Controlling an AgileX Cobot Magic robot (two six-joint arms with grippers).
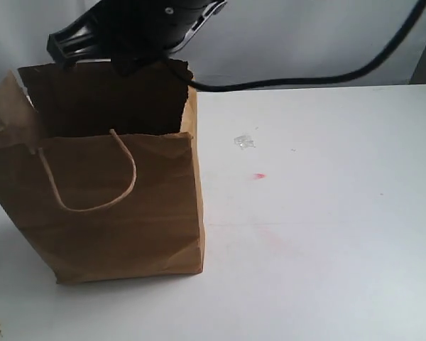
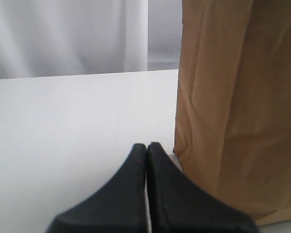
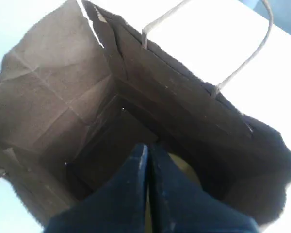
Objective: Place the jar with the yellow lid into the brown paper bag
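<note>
The brown paper bag (image 1: 113,206) stands open at the left of the white table, one cord handle hanging over its front. From the right wrist view I look straight down into the bag (image 3: 53,82). Deep on its dark floor shows part of a yellow round lid, the yellow-lidded jar (image 3: 186,170), mostly hidden behind my fingers. My right gripper (image 3: 148,145) hangs over the bag's mouth, shut, with nothing between its tips. My left gripper (image 2: 146,145) is shut and empty, low over the table beside the bag's creased side (image 2: 233,107).
The black right arm (image 1: 135,28) reaches over the bag's back edge, and its cable (image 1: 326,77) trails to the right. A small clear scrap (image 1: 243,142) and a red mark (image 1: 258,175) lie on the table (image 1: 326,249) right of the bag.
</note>
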